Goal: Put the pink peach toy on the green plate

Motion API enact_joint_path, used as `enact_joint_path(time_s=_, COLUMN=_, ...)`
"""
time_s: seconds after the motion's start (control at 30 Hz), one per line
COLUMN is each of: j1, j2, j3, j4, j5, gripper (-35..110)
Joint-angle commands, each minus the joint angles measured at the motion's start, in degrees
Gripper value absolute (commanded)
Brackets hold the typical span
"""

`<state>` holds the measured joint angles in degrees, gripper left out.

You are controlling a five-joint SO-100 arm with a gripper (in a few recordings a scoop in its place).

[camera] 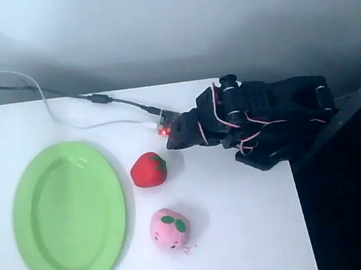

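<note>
**Peach toy waits on the table, strawberry lies nearer the arm**

Overhead view: the pink peach toy (169,228) lies on the white table (250,229), just right of the green plate (68,216). The gripper (175,135) sits folded at the back, holding nothing; how far apart its fingers stand I cannot tell. The red strawberry toy (149,169) lies between gripper and peach, so a reach could knock it or grab it instead.

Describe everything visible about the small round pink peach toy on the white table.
The small round pink peach toy looks soft and matte, like foam or plush. Two dark green leaf spots mark its top, and small dark dots below them suggest a face. It lies on the white table, low in the overhead view, just right of the oval light-green plastic plate and below the red strawberry toy. It touches neither one. A faint tan scrap lies at its lower right.
</note>
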<state>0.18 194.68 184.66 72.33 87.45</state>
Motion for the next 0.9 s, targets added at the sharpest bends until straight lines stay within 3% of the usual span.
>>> enact_joint_path(time_s=0.0, j1=-0.26, j2=1.14, j3=3.16, j4=1.58, j5=-0.62, gripper=0)
enact_joint_path(time_s=0.27, j1=-0.26, j2=1.14, j3=3.16, j4=1.14, j5=-1.32, gripper=0)
enact_joint_path(time_s=0.4, j1=-0.09, j2=0.88, j3=-0.18, j4=-10.55, j5=-2.02, gripper=0)
enact_joint_path(time_s=0.47, j1=2.11, j2=0.97, j3=-4.66, j4=-18.54, j5=-3.78, gripper=0)
enact_joint_path(time_s=0.63, j1=8.53, j2=-4.83, j3=-17.75, j4=-54.4, j5=-6.15, gripper=0)
enact_joint_path(time_s=0.7, j1=9.76, j2=-9.67, j3=-25.05, j4=-62.58, j5=-6.59, gripper=0)
enact_joint_path(time_s=0.8, j1=5.8, j2=-23.82, j3=-40.61, j4=-62.93, j5=-6.33, gripper=0)
enact_joint_path(time_s=0.87, j1=1.85, j2=-37.79, j3=-57.22, j4=-52.82, j5=-6.33, gripper=2)
